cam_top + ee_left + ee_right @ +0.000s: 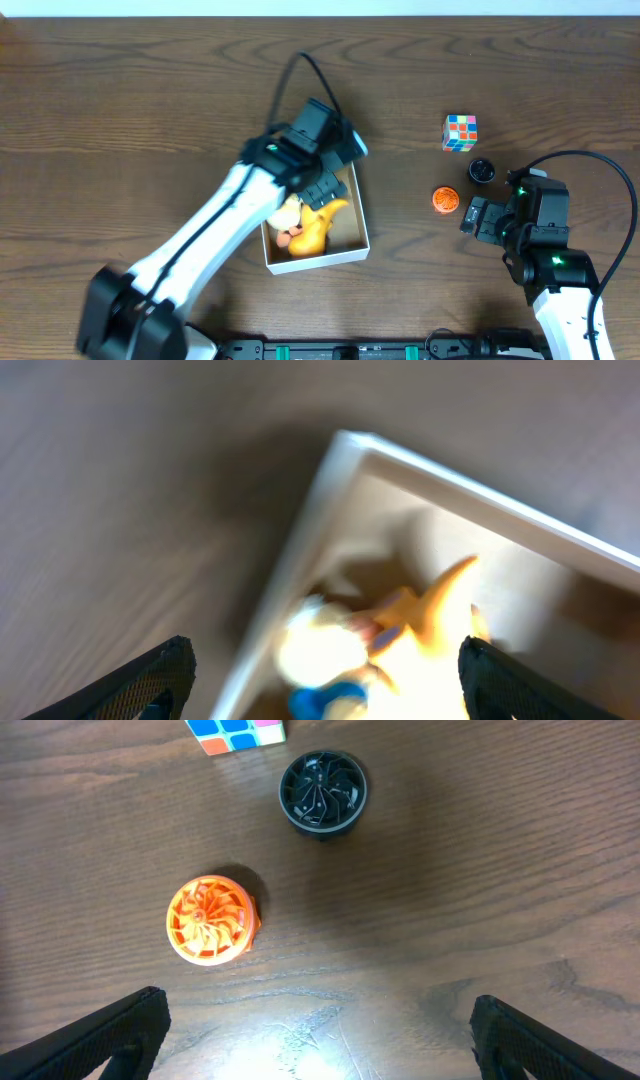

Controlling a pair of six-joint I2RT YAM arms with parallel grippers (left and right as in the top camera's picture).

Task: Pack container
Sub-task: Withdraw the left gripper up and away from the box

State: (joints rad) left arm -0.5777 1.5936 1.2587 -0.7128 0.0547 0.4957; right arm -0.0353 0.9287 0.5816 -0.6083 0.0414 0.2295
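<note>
The container (pixel 352 247) is a shallow white-walled box with a brown inside, at the table's middle. In it lie a yellow-orange toy (pixel 315 228) and a white toy (pixel 285 212). My left gripper (pixel 330 185) is open above the box's far part; its wrist view shows the box corner (pixel 345 445) and the blurred toys (pixel 400 635) between the open fingers (pixel 325 685). My right gripper (pixel 478 217) is open and empty, just right of an orange disc (pixel 446 199), which also shows in the right wrist view (pixel 211 919).
A black disc (pixel 482 170) (pixel 322 790) lies beyond the orange one. A colourful puzzle cube (pixel 460 131) (pixel 235 732) stands further back. A dark rail (pixel 360 350) runs along the table's front edge.
</note>
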